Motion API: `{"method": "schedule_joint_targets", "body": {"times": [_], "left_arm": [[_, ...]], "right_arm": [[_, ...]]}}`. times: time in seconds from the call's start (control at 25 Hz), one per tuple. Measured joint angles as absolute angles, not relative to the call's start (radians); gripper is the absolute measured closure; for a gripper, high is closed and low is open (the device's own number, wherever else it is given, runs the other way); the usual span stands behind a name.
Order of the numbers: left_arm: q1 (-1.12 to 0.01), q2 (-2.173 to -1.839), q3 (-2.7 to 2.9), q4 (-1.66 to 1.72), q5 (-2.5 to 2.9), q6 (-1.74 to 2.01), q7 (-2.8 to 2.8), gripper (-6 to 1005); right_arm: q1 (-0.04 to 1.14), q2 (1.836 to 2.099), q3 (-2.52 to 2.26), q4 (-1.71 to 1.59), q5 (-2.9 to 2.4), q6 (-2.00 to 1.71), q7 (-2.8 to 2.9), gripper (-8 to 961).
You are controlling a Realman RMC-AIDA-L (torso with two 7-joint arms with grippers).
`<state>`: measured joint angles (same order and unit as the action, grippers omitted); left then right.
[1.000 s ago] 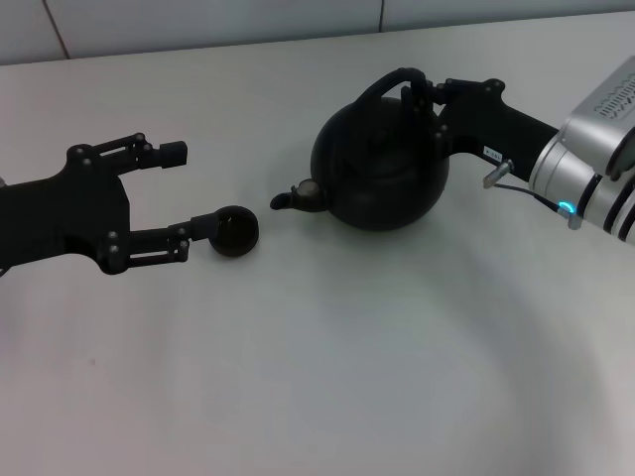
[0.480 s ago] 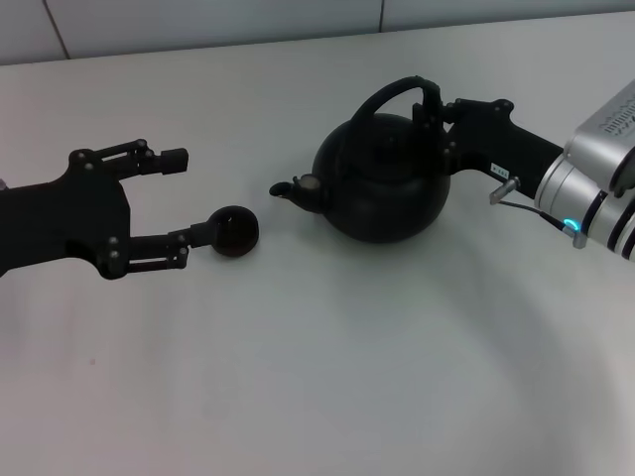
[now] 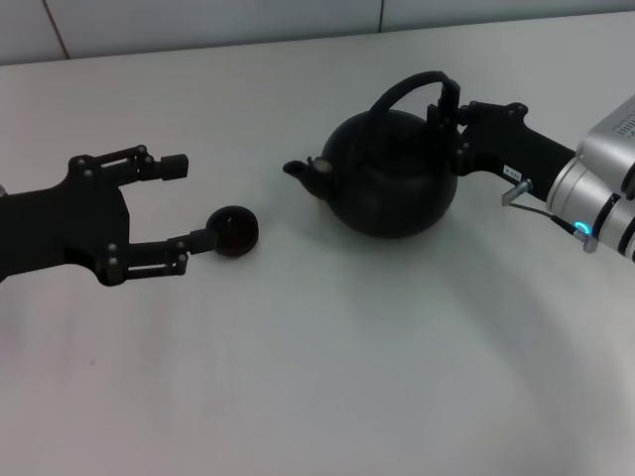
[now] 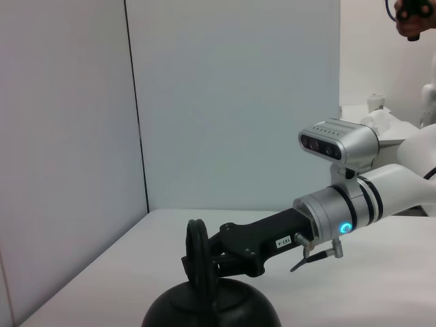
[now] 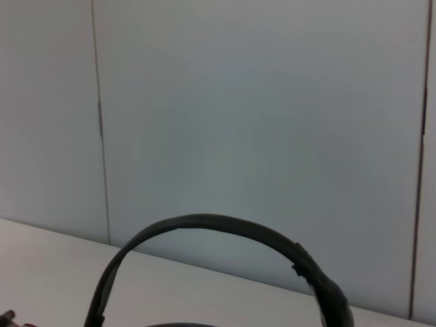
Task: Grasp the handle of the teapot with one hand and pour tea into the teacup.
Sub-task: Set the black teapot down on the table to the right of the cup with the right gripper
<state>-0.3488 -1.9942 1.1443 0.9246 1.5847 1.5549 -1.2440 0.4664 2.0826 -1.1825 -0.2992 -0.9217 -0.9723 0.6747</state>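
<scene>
Matte-black teapot [image 3: 389, 177] stands right of centre on the white table [image 3: 327, 377] in the head view, spout aimed at my left side, toward the teacup [image 3: 232, 231]. That line from spout to cup is what the pour depends on: the cup sits well apart from the spout tip, to its left and a little nearer to me. The right gripper [image 3: 451, 124] reaches in from the right, pinched on the handle [image 3: 412, 87] at its right-hand root. The pot looks close to level. The left gripper [image 3: 179, 203] lies spread on the left, its nearer finger touching or just beside the cup; I cannot tell which.

Left wrist view: the handle [image 4: 199, 262] shows edge-on above the pot's dome [image 4: 211, 310], with the right gripper's fingers [image 4: 231, 253] clamped against it and the silver forearm running back roughly level.

Right wrist view: only the handle arch [image 5: 218, 235] shows against the wall; my own fingers are out of sight.

I judge the right gripper is about to let go of the pot where it stands.
</scene>
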Motion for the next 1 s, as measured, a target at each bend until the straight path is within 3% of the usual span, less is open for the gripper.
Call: {"method": "schedule_joint_targets", "body": {"times": [0.32, 0.56, 1.0], "left_arm": [[-0.352, -1.993, 1.143, 0.925, 1.585, 1.553, -1.242, 190], [-0.355, -1.993, 1.143, 0.925, 1.585, 1.547, -1.241, 190], [-0.357, -1.998, 1.132, 0.925, 1.585, 1.545, -1.243, 190]], "right_arm": [[0.456, 2.082, -1.182, -0.307, -0.922, -0.977, 0.681, 838], [0.457, 2.082, -1.184, -0.318, -0.922, -0.974, 0.676, 649], [0.441, 2.083, -1.182, -0.358, -0.924, -0.993, 0.672, 615]]}}
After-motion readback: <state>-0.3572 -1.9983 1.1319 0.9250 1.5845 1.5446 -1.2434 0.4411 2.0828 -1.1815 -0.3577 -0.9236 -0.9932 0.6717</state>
